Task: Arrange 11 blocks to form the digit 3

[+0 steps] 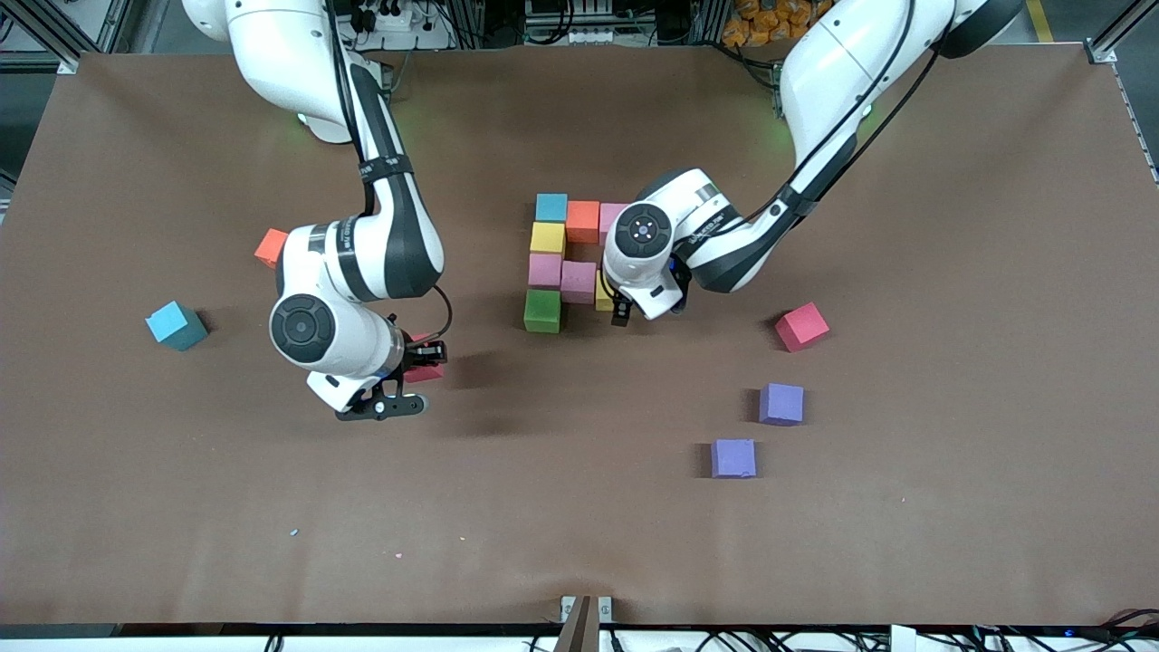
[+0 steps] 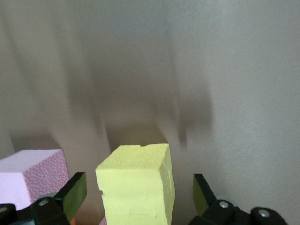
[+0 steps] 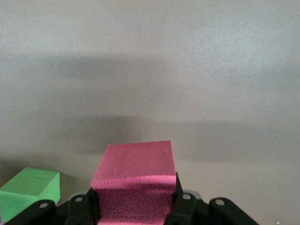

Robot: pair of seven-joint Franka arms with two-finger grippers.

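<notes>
left end effector [image 2: 136,197] wide astride yellow cube [image 2: 137,185] | right end effector [image 3: 136,199] holding pink cube [image 3: 133,180]

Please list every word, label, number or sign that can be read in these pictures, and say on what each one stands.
None can be read.
Left arm: a line of small print on its wrist link, too small to read.
Right arm: small print on its grey band, too small to read.
The blocks, such as the yellow block and the pink block, carry no text.

even overhead light, soft arm shadows, wrist views blurred
</notes>
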